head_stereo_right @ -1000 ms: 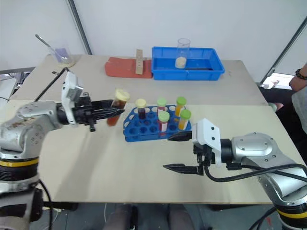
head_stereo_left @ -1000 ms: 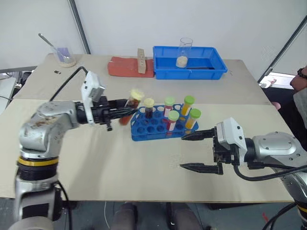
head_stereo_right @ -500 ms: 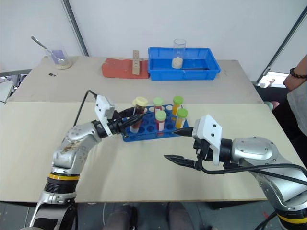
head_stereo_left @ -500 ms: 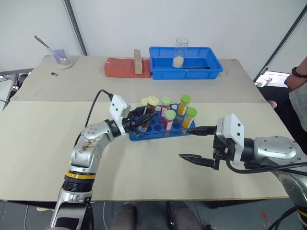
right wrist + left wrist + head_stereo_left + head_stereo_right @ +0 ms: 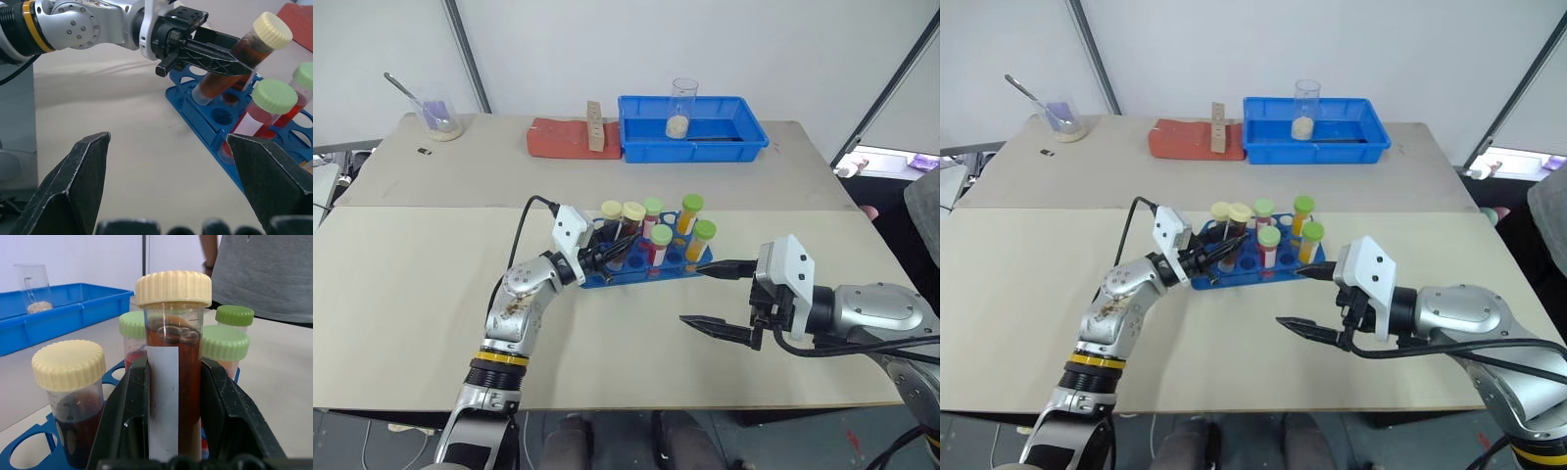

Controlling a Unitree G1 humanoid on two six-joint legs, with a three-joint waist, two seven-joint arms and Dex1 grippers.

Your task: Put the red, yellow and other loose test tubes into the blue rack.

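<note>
The left gripper (image 5: 230,56) is clamping its two black fingers around a clear test tube (image 5: 174,367) — it is filled with reddish-brown liquid, topped with a ribbed pale yellow cap and carrying a white label strip down its side. The tube is leaning, its rounded bottom sitting at a hole near the left end of the blue rack (image 5: 597,278), which is resting mid-table. Other tubes are standing in the rack — one yellow-capped with dark liquid, several green-capped with red or orange contents. The right gripper (image 5: 710,296) is hovering just beside the rack's right end, fingers spread wide apart and holding nothing.
</note>
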